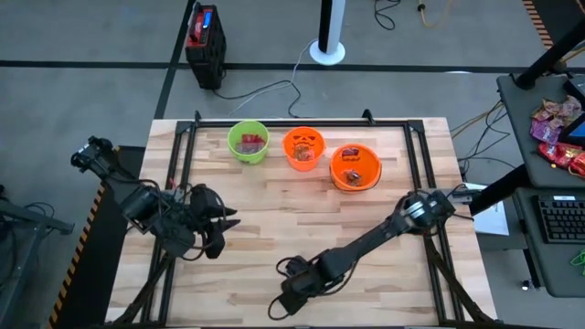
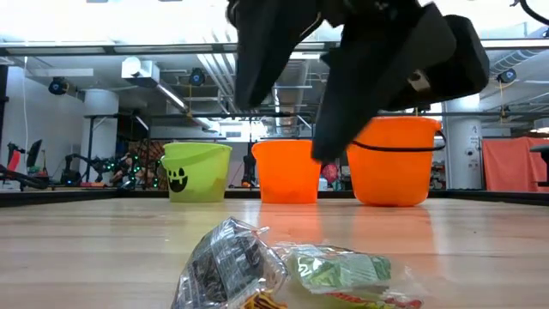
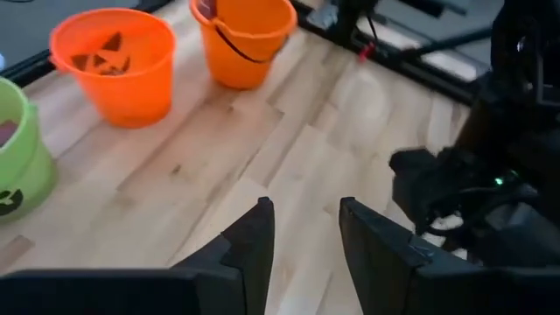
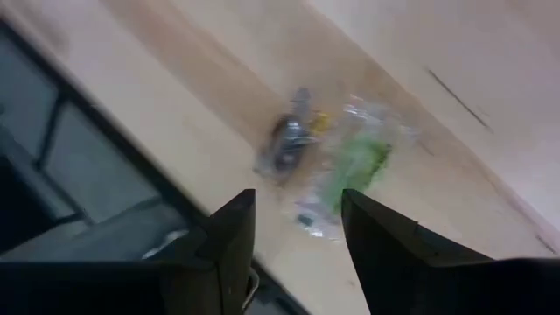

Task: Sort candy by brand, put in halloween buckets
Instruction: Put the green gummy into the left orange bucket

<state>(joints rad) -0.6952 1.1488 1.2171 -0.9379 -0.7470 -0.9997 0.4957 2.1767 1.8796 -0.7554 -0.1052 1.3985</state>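
On the left side of the desk (image 1: 274, 238) the left gripper (image 3: 302, 241) hovers above bare wood, its fingers spread a little with nothing between them. Behind it, along the far edge, the three buckets stand in a row: the lime green bucket (image 1: 248, 142), then the orange jack-o'-lantern bucket (image 1: 303, 148), then the wider orange bucket (image 1: 355, 167). Each one seems to hold some candy already, but the pieces inside are too small to name.

More to the right, at the near edge of the desk, the right gripper (image 4: 297, 232) hangs over the last loose candy (image 4: 328, 162), its fingers apart and not touching it. This candy looks like a few small pieces in crinkly clear and green wrappers (image 2: 300, 270), lying close together. I judge it very light and soft, and the foil is probably slippery and will crumple. A good place to take hold is across the thick middle of one piece, not the loose twisted end.

How many pieces lie there, and which brand, is hard to make out. From above, the right arm (image 1: 366, 245) covers them completely.
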